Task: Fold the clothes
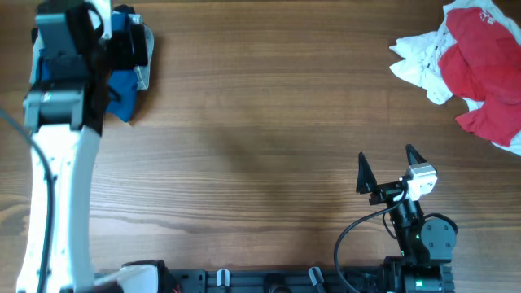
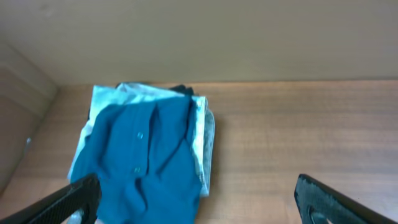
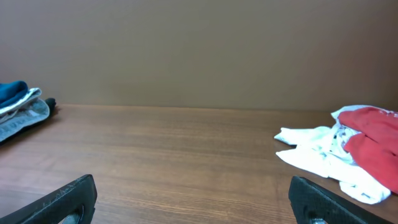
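At the table's [image 1: 260, 106] far left, the shirt [image 2: 146, 162] is seen lying folded, placket up, on pale cloth [image 2: 202, 134], with the left gripper [image 2: 196, 196] poised above it, jaws spread wide and empty. Near the front right, the right gripper [image 1: 387, 156] is likewise shown wide open, holding nothing. Red cloth [image 1: 488, 57] and white cloth [image 1: 419, 61] are heaped at the far right.

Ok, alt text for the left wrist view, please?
A folded blue buttoned shirt lies on a stack of pale grey cloth on a brown wooden table. The open left gripper hovers before it, its black fingers holding nothing.
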